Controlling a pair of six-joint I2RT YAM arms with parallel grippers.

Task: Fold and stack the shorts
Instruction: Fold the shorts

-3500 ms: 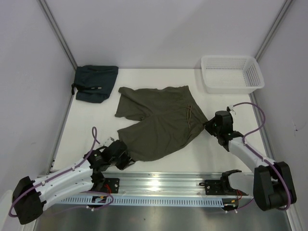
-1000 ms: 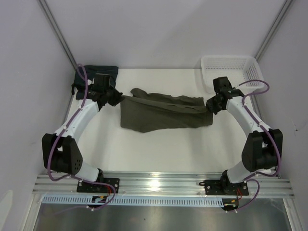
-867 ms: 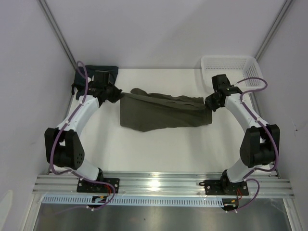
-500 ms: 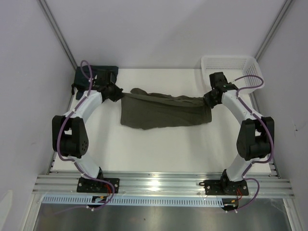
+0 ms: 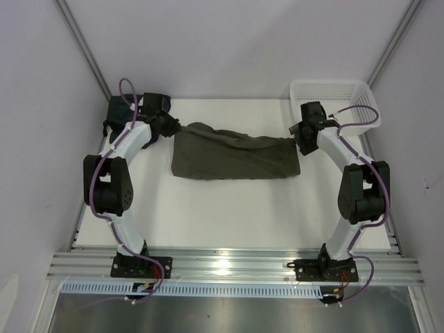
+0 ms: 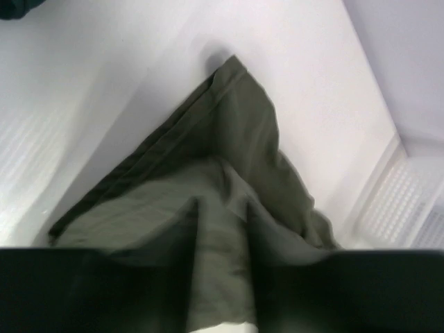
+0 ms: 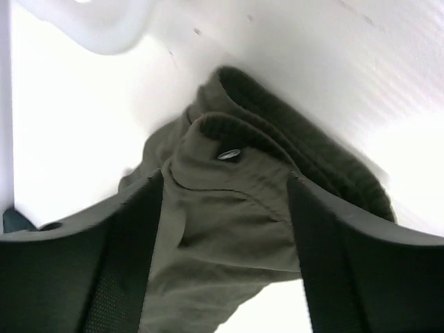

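White table (image 5: 229,215) in front of me, and across its far half the shorts (image 5: 236,156) lie down on the surface, doubled over into one long olive band running left to right. Far left corner: a dark blue cloth bundle (image 5: 113,114), only partly in view, near the band's left end. Far right corner: a white mesh basket (image 5: 331,82) stands on the tabletop, close to the band's right end.

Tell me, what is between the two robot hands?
The green shorts, folded into a long strip on the table, span from the left gripper to the right gripper. The top view shows it best.
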